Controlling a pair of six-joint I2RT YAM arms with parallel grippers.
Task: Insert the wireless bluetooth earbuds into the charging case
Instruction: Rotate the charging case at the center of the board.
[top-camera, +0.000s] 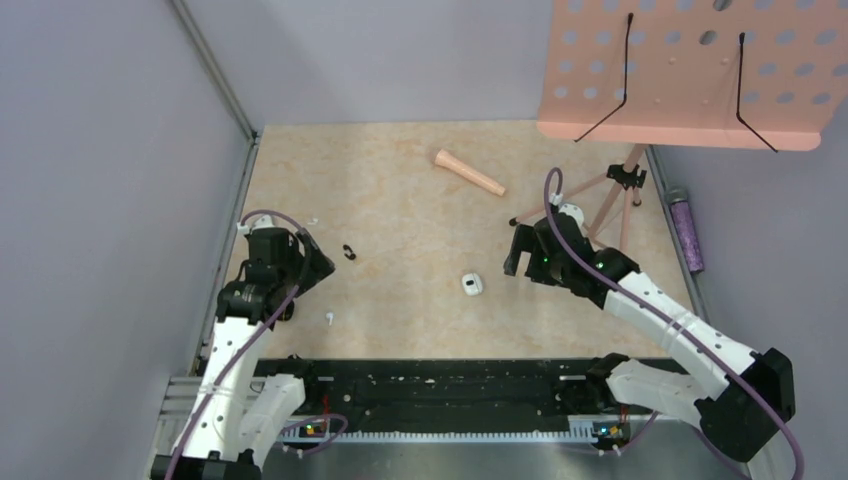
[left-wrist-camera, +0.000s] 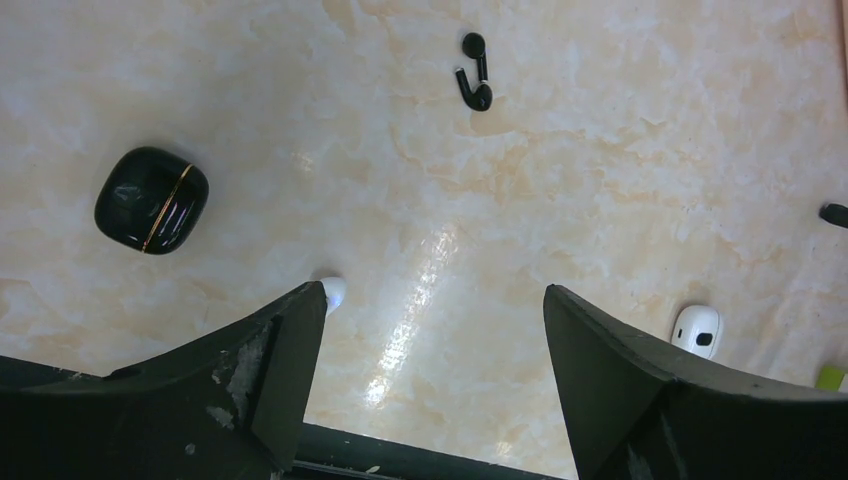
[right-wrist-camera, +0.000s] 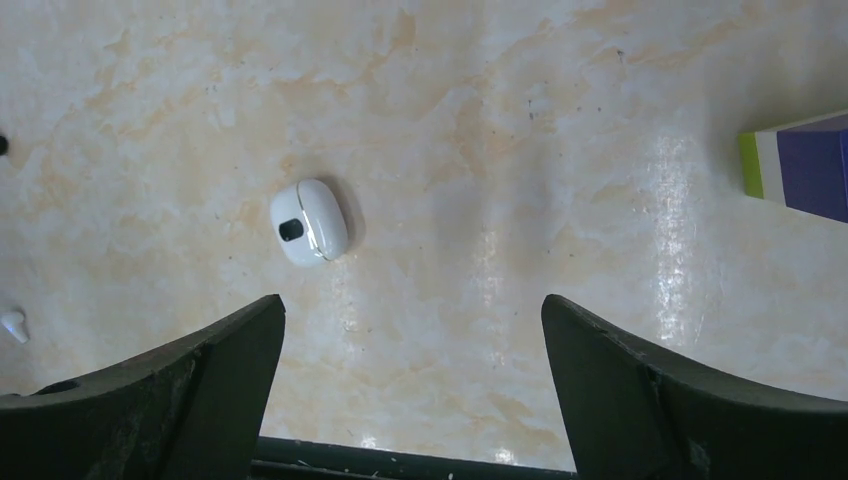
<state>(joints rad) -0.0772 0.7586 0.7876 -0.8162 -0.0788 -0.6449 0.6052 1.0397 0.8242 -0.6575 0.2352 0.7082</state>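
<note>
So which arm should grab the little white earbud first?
Left. The white earbud lies right beside the open left hand; the right hand hovers nearer the white case.

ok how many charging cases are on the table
2. A white case lies near the middle of the table. A black case shows in the left wrist view, at its left side; the top view misses it. Others could be hidden likewise.

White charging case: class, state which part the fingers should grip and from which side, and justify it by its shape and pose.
Grip the white charging case across its shorter width, coming straight down from above. It lies flat, a low rounded pebble with bare table on all sides, so the fingers can likely drop beside both flanks. The open right gripper is nearest.
</note>
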